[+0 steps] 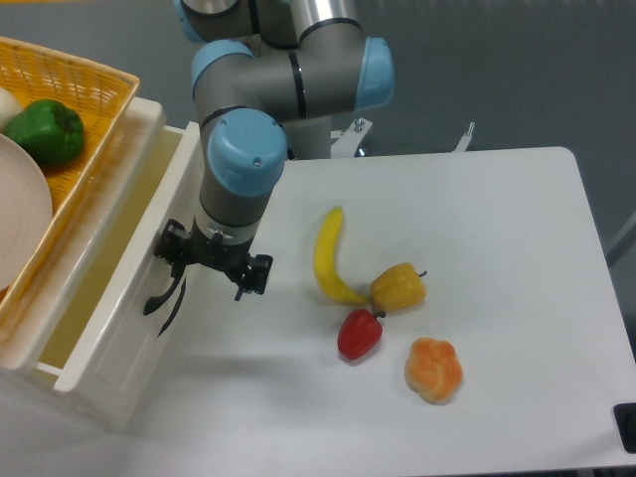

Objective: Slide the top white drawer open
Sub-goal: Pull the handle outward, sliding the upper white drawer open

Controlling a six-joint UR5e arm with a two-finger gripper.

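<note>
top white drawer lengthwise, handle rightward

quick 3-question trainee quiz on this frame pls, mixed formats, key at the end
1. True or false: the glossy cream-white top drawer is partly open, with its inside showing.
2. Multiple choice: what does the two-finger gripper sit at? A) the yellow banana B) the curved black handle on the top drawer front C) the yellow woven basket
3. Fill in: the red pepper lies just below the ____ pepper.

Key
1. True.
2. B. The fingers are not clamped on the handle.
3. Yellow.
</note>
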